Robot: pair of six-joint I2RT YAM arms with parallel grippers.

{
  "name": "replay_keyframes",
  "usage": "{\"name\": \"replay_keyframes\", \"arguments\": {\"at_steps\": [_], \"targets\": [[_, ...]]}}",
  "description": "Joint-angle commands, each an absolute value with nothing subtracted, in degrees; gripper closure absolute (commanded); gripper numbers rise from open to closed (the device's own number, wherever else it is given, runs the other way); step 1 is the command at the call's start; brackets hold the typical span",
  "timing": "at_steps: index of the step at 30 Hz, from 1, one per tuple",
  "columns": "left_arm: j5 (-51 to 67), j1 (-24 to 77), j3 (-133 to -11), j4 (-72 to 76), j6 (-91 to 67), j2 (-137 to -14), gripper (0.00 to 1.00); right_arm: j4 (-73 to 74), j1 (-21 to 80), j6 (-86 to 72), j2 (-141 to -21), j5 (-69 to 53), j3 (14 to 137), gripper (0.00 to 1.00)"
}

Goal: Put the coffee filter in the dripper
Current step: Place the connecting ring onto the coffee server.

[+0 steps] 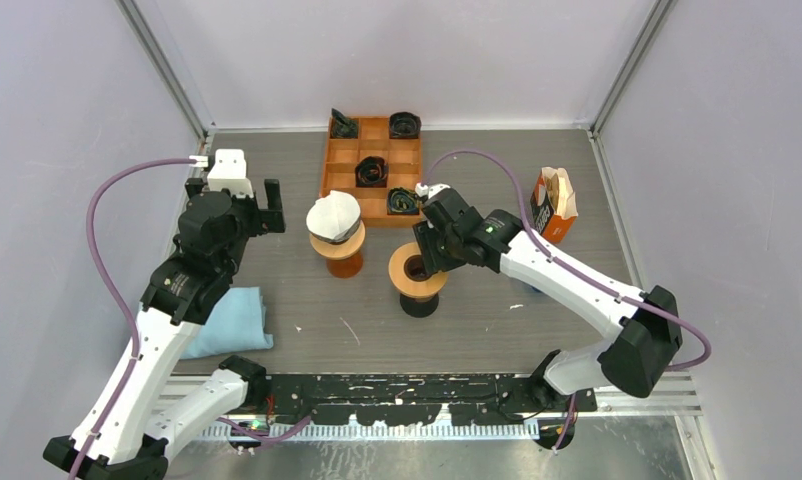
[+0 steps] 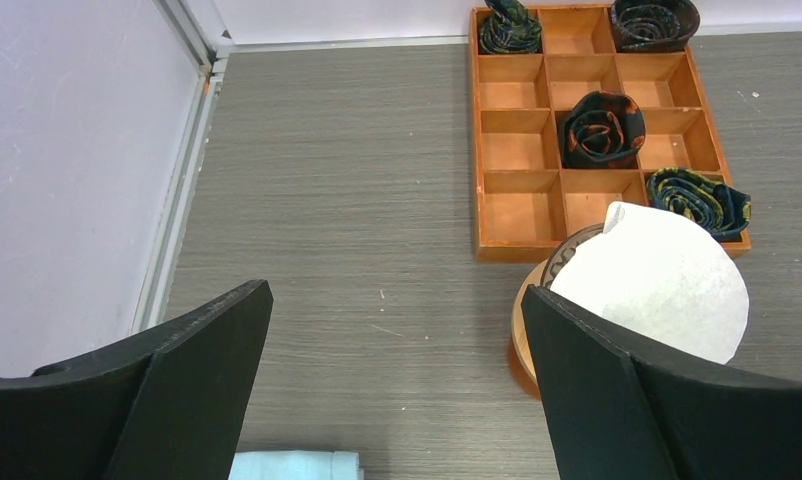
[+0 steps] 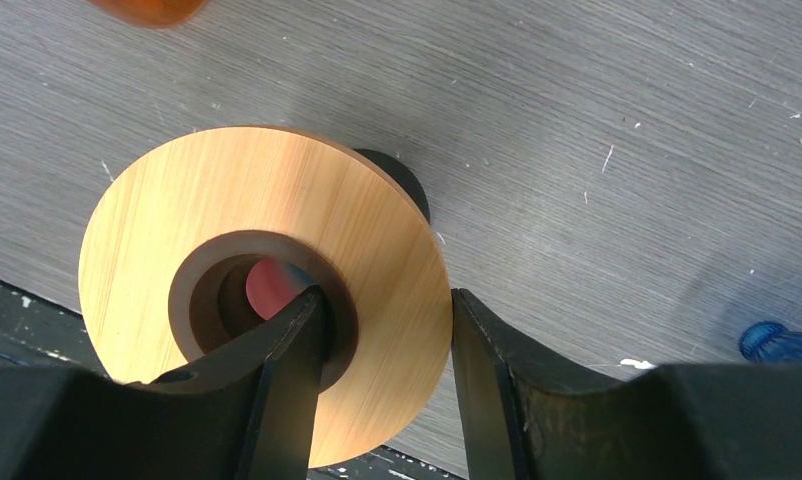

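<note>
left jaws – wide open, empty | right jaws – seemingly clamping wooden dripper rim | filter on 2nd dripper

The right gripper hides the near rim of the round wooden disc with a centre hole. A small blue object is cropped at the view's edge, unidentifiable.

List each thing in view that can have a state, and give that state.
Coffee filter: lying on top of the left wooden-collared stand.
Left gripper: open, empty.
Right gripper: closed on the wooden ring, one finger in its hole, one outside.
Tray: four of twelve compartments hold rolled fabric.
Paper bag: upright, top open.
Blue cloth: folded, lying flat.
</note>
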State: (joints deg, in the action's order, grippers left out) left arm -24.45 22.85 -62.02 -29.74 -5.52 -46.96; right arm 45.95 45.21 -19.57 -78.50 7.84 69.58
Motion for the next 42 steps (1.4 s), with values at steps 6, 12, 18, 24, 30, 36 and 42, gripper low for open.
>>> {"name": "replay_keyframes", "arguments": {"at_steps": [6,12,18,24,30,36,42], "targets": [[-24.81,22.59,-62.23,-25.66,-4.92,-46.02,0.01,42.07,45.63,-20.84,-79.98,10.61,69.06,0.60],[-24.52,22.59,-62.23,-25.66,-4.92,-46.31,0.01,41.78,45.68,-20.96,-81.03,11.01,67.89,0.58],[-23.95,22.59,-62.31,-25.77,-4.92,-46.67,0.01,40.96,45.67,-21.27,-80.84,11.42,66.71,0.52],[-23.81,22.59,-62.41,-25.94,-4.92,-46.98,0.01,40.88,45.73,-21.27,-79.55,11.13,66.85,0.41],[-23.85,22.60,-62.37,-25.93,-4.84,-47.27,0.01,41.11,45.66,-21.35,-76.15,10.49,67.16,0.34],[-23.83,22.59,-62.39,-26.01,-4.81,-47.43,0.01,42.69,45.62,-21.72,-72.52,11.84,67.81,0.24],[-23.48,22.59,-62.36,-25.94,-4.92,-47.11,0.01,44.12,45.11,-24.02,-66.04,20.83,65.88,0.11]]}}
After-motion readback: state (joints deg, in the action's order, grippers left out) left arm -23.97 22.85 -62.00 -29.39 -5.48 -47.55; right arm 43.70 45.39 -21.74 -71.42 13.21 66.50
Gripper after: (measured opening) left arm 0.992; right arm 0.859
